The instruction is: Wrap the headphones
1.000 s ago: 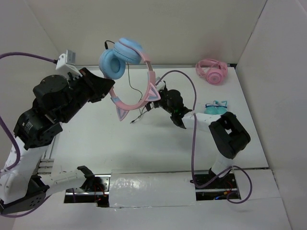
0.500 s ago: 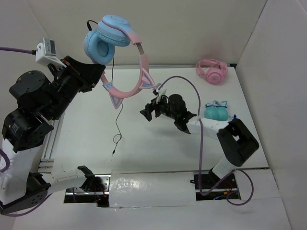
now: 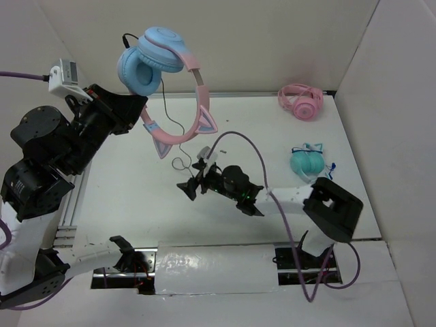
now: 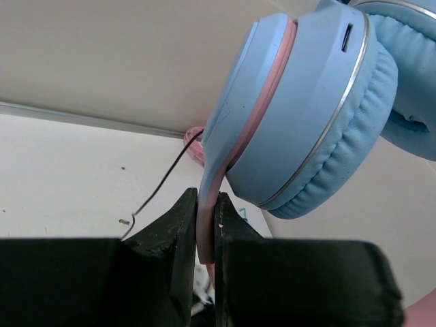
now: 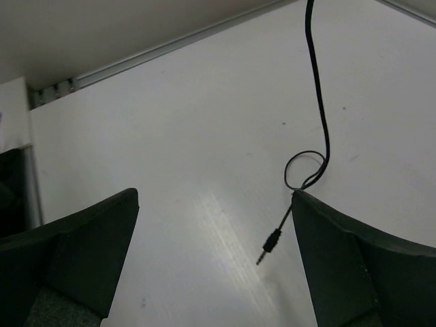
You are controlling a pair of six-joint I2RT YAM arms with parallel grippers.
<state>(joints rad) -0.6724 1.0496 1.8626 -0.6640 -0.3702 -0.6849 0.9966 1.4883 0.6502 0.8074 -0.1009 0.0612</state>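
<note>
While the left hand (image 3: 141, 109) clenches the pink headband (image 4: 206, 228) just below one light blue ear cup (image 4: 306, 102), the cat-ear headphones (image 3: 201, 95) hang in the air above the far left part of the worktop (image 3: 129, 197). Their thin black cable (image 3: 178, 126) hangs from the cups above the worktop, curls into a small loop and ends in a jack plug (image 5: 272, 240). The right hand (image 3: 189, 187) is close to that end, released, its fingers well apart with the plug hanging between them, ungrasped. At the far right corner lie all-pink headphones (image 3: 300, 102); teal headphones (image 3: 306, 161) lie nearer, along the right side.
</note>
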